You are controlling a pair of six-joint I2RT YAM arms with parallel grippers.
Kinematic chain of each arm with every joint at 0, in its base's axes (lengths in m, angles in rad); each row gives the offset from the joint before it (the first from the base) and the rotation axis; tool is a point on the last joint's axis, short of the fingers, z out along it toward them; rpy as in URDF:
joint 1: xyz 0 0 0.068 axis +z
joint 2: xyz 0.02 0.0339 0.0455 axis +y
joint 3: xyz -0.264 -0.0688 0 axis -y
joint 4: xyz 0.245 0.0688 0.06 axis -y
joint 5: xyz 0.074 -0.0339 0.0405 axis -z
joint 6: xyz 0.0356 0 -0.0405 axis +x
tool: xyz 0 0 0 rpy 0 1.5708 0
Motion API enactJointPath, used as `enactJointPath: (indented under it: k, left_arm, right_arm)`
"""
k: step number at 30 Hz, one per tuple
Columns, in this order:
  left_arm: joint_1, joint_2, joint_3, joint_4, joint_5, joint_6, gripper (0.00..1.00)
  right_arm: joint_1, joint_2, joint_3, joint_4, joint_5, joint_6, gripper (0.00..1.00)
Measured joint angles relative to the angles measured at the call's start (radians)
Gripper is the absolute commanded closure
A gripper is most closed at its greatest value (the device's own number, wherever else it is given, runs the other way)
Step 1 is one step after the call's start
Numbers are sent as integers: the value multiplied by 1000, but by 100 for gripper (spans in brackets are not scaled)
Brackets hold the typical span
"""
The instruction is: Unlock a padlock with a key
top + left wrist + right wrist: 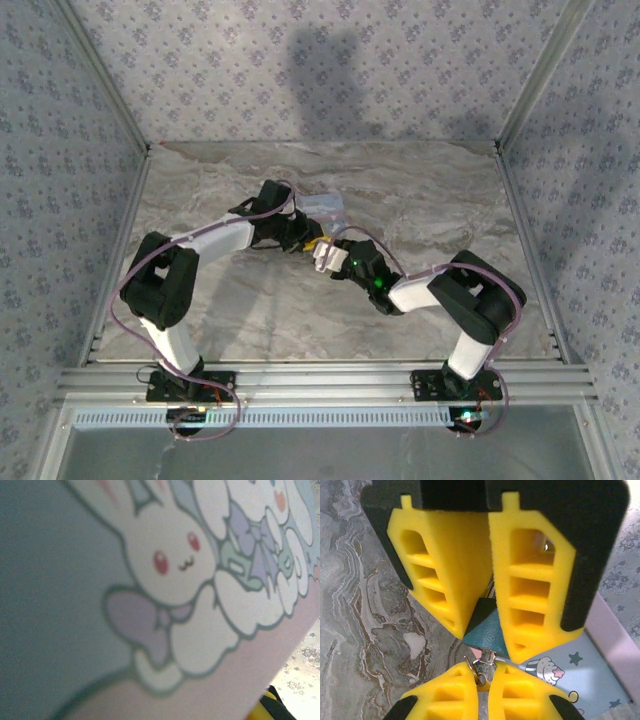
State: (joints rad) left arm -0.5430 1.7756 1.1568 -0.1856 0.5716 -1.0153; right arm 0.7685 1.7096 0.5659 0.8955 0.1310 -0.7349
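Seen from the right wrist, the left gripper [489, 641] comes in from 12 o'clock with its two yellow fingers [445, 565] almost together. The padlock [486, 629], small and dark teal, is squeezed between their tips, so this tool is closed on it. The padlock is in the middle of the view, raised above the marble table [360, 630] and not resting on it.

From 6 o'clock the right gripper [484, 676] comes up against it, tip to tip. Its jaws are narrow, with only a thin slit between them. In this slit sits the key [477, 670], a thin silvery piece with a little wire loop. Its upper end reaches the lower edge of the padlock, so the right tool holds the key. How deep the key goes into the lock, I cannot tell.

At 4 o'clock from the padlock lies the light-blue tin [580, 680] with stars and a cartoon animal printed on it. It is just beside the right fingers.

In the view from above, the left arm [215, 240] and the right arm [420, 290] meet at the middle of the table, and the tin is at 12 o'clock from that place
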Motion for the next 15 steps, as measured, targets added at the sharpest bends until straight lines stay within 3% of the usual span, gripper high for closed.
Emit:
enactJointPath:
  k: [15]
  left_arm:
    - [0, 0, 0, 16, -3, -1, 85]
  right_arm:
    - [-77, 0, 0, 3, -187, 264, 100]
